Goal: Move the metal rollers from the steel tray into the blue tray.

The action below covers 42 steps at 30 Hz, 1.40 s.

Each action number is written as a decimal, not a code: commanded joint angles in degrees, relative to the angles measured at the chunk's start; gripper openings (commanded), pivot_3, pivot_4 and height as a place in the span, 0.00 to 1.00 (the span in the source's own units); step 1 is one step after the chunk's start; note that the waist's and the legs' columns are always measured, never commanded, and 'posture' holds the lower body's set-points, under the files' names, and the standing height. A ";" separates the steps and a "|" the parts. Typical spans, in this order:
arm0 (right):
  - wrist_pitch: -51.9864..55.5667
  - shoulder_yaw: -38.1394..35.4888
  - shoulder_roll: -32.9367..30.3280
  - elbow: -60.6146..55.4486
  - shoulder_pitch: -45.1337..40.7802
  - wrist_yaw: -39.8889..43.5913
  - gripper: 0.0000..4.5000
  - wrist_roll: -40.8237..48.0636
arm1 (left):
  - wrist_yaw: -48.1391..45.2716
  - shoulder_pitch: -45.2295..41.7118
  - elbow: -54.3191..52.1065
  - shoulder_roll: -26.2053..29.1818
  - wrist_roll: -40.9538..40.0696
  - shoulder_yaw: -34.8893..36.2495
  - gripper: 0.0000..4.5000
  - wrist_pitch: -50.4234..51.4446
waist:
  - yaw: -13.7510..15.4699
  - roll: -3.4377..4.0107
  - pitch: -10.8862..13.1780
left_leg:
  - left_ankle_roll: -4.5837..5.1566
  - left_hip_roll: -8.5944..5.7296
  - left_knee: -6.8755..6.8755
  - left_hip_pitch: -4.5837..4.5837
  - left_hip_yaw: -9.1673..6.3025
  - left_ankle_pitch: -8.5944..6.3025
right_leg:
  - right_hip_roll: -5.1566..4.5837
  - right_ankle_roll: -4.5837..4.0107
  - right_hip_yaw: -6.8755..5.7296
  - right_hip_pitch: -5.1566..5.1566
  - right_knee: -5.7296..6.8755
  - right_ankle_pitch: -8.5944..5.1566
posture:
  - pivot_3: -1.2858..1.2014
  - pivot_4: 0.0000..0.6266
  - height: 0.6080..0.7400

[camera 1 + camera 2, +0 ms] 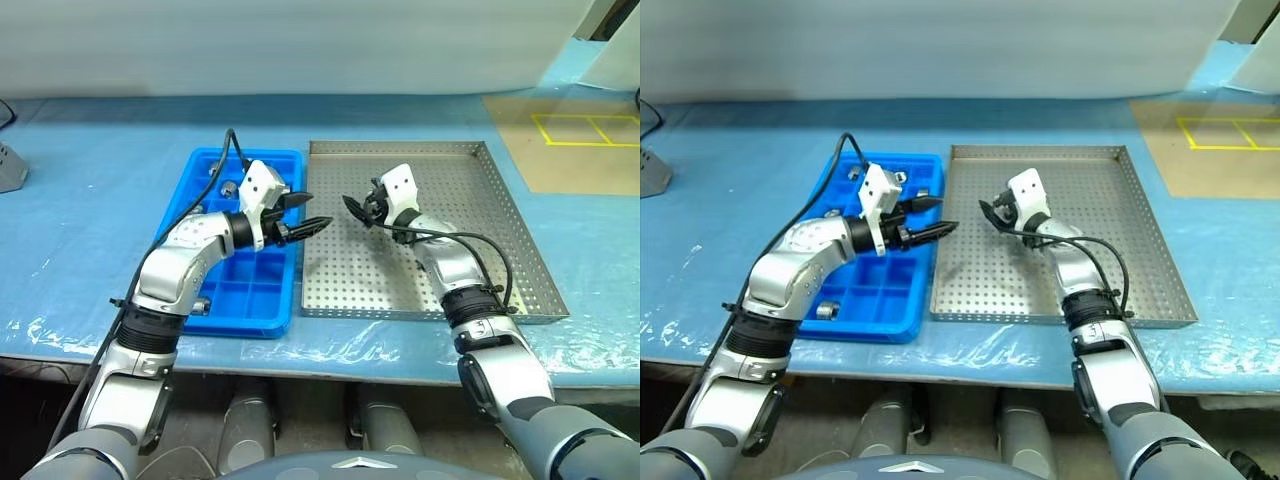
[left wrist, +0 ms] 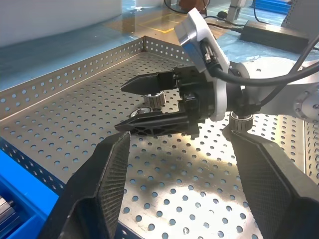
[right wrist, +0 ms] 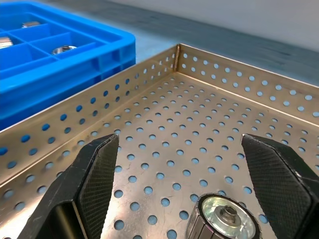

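Steel tray holds one metal roller between the spread fingers of the right gripper. Left gripper, fingers apart and empty, hovers beside the blue tray, which contains several rollers.

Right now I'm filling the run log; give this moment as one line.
left tool: open, empty | right tool: open over steel tray | roller: on tray between its fingers | blue tray: some rollers in
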 commanded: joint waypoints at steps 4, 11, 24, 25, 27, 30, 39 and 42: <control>-4.43 -2.10 0.11 6.61 -2.84 -2.77 0.90 -0.79 | -0.38 -0.53 -1.44 0.33 0.50 -0.08 0.75 -1.20 | -0.01 0.00 0.00 | 0.01 0.03 0.12 0.01 0.00 -0.01 | 0.00 0.00 0.00 0.01 0.12 0.00 | 0.47 0.24 1.00; -5.64 -2.67 0.30 11.18 -3.57 -2.83 0.90 -1.08 | -0.06 -0.57 -0.83 0.56 0.96 0.28 0.75 -1.54 | -0.07 0.00 0.00 | 0.03 0.05 0.23 0.01 0.00 -0.02 | -0.01 0.00 0.01 0.01 0.26 0.00 | 0.47 0.24 1.00; -6.64 -3.35 1.83 11.56 -2.45 -3.27 0.63 -1.45 | -0.69 -0.45 -0.04 1.19 2.34 -0.53 0.76 -2.29 | -0.17 0.00 0.00 | 0.03 0.07 0.23 0.03 0.00 -0.02 | -0.01 -0.01 0.00 0.00 0.29 0.00 | 0.47 0.24 1.00; -6.75 -3.51 1.75 11.50 -2.42 -3.28 0.63 -1.42 | -0.69 -0.42 -0.06 1.16 2.41 -0.58 0.76 -2.25 | -0.17 0.00 0.00 | 0.03 0.07 0.23 0.02 0.00 -0.02 | 0.00 -0.01 0.01 0.00 0.29 0.00 | 0.47 0.24 1.00; -6.92 -3.84 1.69 11.39 -2.36 -2.29 0.58 -0.97 | -0.76 -0.18 -0.21 1.06 2.55 -0.67 0.76 -2.23 | -0.17 0.00 0.00 | 0.04 0.06 0.23 0.02 0.00 -0.03 | -0.01 -0.01 0.01 0.00 0.29 -0.01 | 0.47 0.24 1.00; -6.54 -3.83 1.68 11.00 -2.34 -2.29 0.43 -1.40 | -0.73 0.16 -0.44 0.90 2.78 -0.81 0.76 -2.15 | -0.19 0.01 0.00 | 0.04 0.06 0.23 0.02 0.00 -0.03 | -0.01 -0.01 0.01 0.00 0.28 -0.01 | 0.47 0.24 1.00; -5.13 -3.40 2.25 3.62 -1.14 2.17 0.39 0.24 | 0.36 1.09 -1.45 0.90 0.83 1.40 0.76 0.34 | -0.25 0.01 0.01 | 0.04 0.07 0.21 0.02 0.01 -0.03 | 0.00 -0.01 0.01 -0.02 0.28 -0.01 | 0.47 0.24 1.00; -0.60 -1.46 2.75 -6.34 0.73 9.54 0.39 3.55 | -0.06 2.00 -2.84 2.64 -0.46 3.17 0.76 1.32 | -0.35 0.01 0.01 | 0.04 0.08 0.18 0.02 0.00 -0.03 | 0.00 -0.01 0.01 -0.04 0.26 -0.01 | 0.48 0.24 1.00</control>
